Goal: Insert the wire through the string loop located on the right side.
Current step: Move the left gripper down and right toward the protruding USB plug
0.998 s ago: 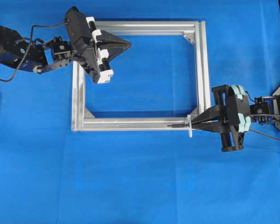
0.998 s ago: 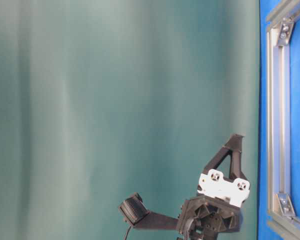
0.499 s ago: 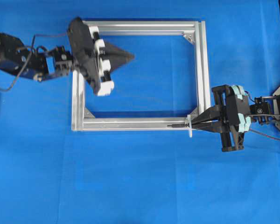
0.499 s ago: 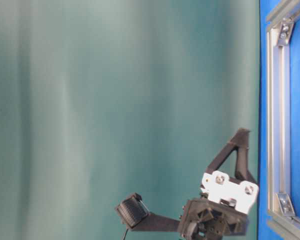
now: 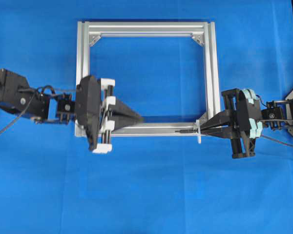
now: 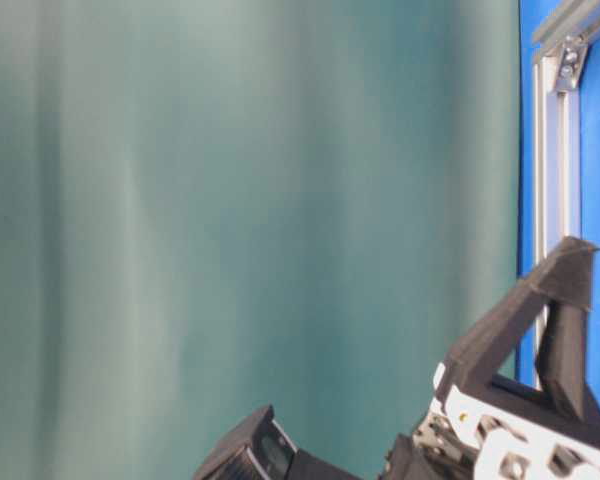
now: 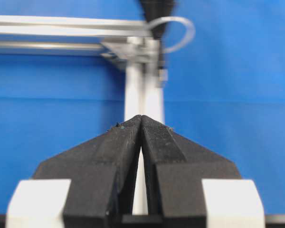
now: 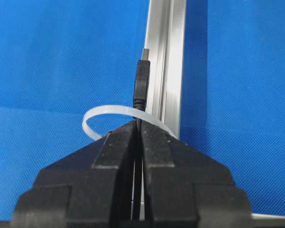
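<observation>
On a blue table (image 5: 146, 195), a silver frame (image 5: 210, 73) is laid flat, and two black grippers are pointed at its near rail from opposite ends. At the left of the overhead view, the left gripper (image 5: 140, 118) is seen over the rail's left part, its tip aimed to the right along the rail. Its fingers (image 7: 126, 142) are pressed together in the left wrist view, and nothing is gripped between them. From table level, that gripper's black fingers and white mount are made out, against a green backdrop (image 6: 230, 200) and, at the right, the frame and blue table. Further right, the plug of the wire (image 5: 184, 131) is laid along the rail, pointing left. Just beside it, at the frame's near right corner, the whitish loop (image 5: 198, 132) is stood out from the frame. In the right wrist view, the plug is shown already past the loop (image 8: 99, 115), with the band crossing just in front of the fingertips (image 8: 121, 137). At the right, the right gripper (image 5: 206, 129) is closed on the wire (image 8: 141, 85) just behind the plug, its tip close against the loop. Whether the tip touches the loop cannot be told.
</observation>
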